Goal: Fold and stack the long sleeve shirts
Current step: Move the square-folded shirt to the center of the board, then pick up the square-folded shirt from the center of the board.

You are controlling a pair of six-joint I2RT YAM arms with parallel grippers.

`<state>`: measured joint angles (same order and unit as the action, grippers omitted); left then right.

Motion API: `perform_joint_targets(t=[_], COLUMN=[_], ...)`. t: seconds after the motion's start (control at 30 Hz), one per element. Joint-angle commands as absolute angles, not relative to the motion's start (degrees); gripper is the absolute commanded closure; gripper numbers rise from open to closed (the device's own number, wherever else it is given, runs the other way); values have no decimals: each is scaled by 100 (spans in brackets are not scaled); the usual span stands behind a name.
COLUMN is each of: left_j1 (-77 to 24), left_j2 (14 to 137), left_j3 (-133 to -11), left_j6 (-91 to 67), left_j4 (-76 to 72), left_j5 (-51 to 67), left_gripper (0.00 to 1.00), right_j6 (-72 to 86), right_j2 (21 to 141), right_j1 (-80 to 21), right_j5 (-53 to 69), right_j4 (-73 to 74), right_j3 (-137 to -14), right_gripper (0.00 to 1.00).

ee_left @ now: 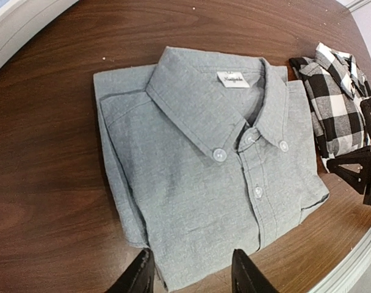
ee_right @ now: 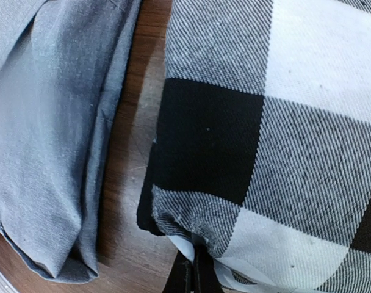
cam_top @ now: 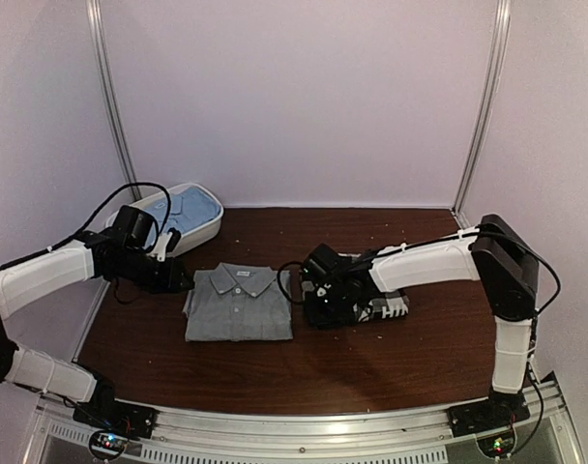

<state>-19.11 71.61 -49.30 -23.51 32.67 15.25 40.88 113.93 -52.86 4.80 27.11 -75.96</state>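
Closest to your right wrist lens, the right gripper (ee_right: 193,276) has its fingers pressed together at the edge of the black-and-white checked shirt (ee_right: 252,140); you cannot tell whether any cloth is caught between them. That shirt lies just beside the folded grey shirt (cam_top: 238,304), at its 3 o'clock, with a strip of bare table (ee_right: 133,122) between them. Your left gripper (ee_left: 191,278) stands spread over the grey shirt's 9 o'clock edge, and the light blue shirt (cam_top: 186,206) sits in the white tub (cam_top: 205,230) at 10 o'clock.
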Motion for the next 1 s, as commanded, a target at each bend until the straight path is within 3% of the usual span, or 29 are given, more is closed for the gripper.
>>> perform_joint_targets(t=[0.0,0.23,0.5,0.7,0.97], left_j1=[-1872,-1868,-1785,-1776,-1706], left_j2=[7128,7296,7731,8214,8863], left_j3=[-4838,-4854,-4938,-5008,-5086], left_j6=[-2527,-2653,-2758,-2759,-2864], left_j4=[2896,2894,2817,2651,2386], left_j5=[1527,1167,831,798,927], left_gripper=[56,54,44,35,30], right_j6=[4465,4333,3956,3754,3724], right_j2=[11257,10699,10850,11421,11928], right_j1=[-5282,-5297,-5371,-5253,-5033], right_j5=[729,419,650,867,1115], right_j4=[2313,2316,1850,1534,1319], right_j3=[-7564,-7560,-8076,-8529,-8667], right_gripper=[98,76,53,45,42])
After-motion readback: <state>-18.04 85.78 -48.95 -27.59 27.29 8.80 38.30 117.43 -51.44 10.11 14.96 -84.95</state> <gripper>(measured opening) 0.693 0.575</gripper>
